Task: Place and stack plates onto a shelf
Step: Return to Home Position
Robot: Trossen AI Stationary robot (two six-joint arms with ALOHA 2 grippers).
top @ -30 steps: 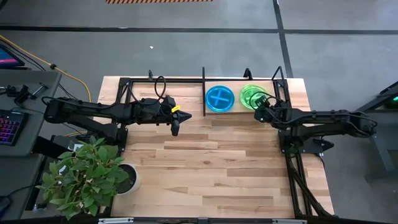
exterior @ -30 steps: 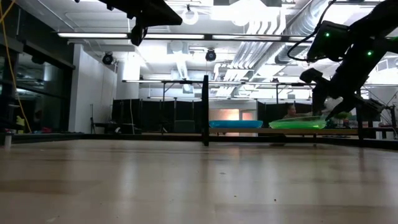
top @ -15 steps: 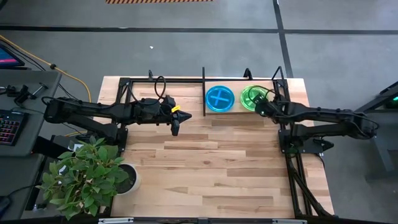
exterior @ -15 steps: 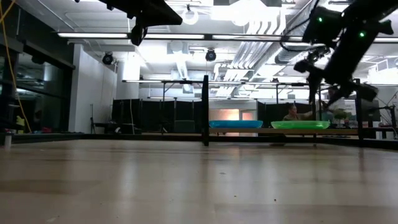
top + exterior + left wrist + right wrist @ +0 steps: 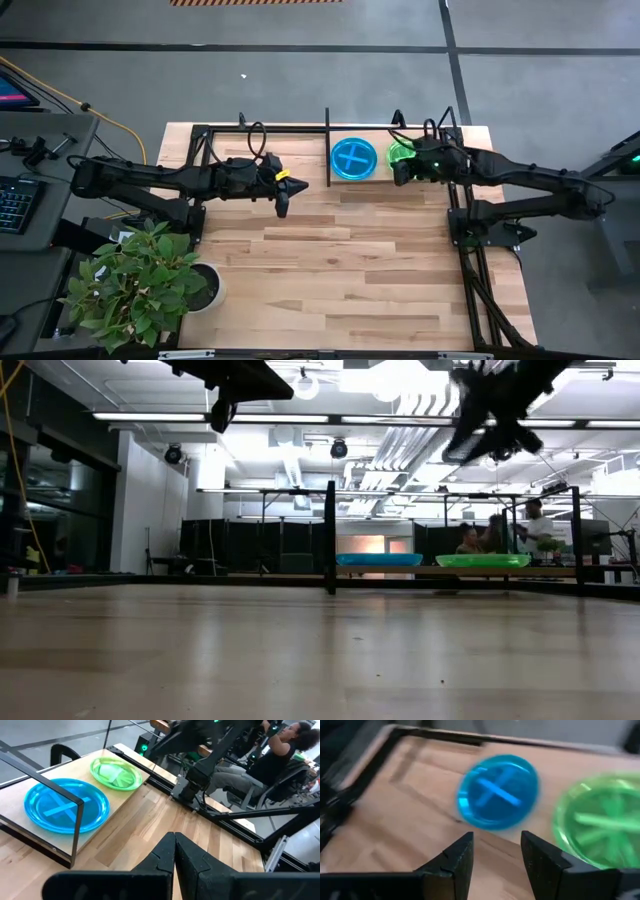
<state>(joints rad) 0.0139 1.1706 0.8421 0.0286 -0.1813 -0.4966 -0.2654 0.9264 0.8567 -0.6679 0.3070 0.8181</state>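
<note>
A cyan-blue plate (image 5: 353,159) with a lighter cross lies flat on the shelf's light wood base board (image 5: 372,181), and a lime-green plate (image 5: 401,151) lies beside it toward the table's right. Both show in the low view as the blue plate (image 5: 378,560) and the green plate (image 5: 482,560). Whether either is a stack I cannot tell. The shelf's black rods (image 5: 327,128) frame the far edge. My right gripper (image 5: 397,172) hangs open above the green plate's near-left rim, and its own view shows the open gap (image 5: 496,847). My left gripper (image 5: 283,203) is shut, raised over the table left of the shelf's middle post.
A black upright post (image 5: 330,535) stands left of the blue plate. A potted plant (image 5: 145,280) sits at the table's near left corner. People sit in the room beyond the table's right side (image 5: 280,755). Bare wooden tabletop (image 5: 340,270) stretches across the near half.
My right gripper has risen from the green plate's right rim, high above the shelf, and swung toward the table's left and far edge. The green plate stays flat on the base board. The left arm has kept still.
</note>
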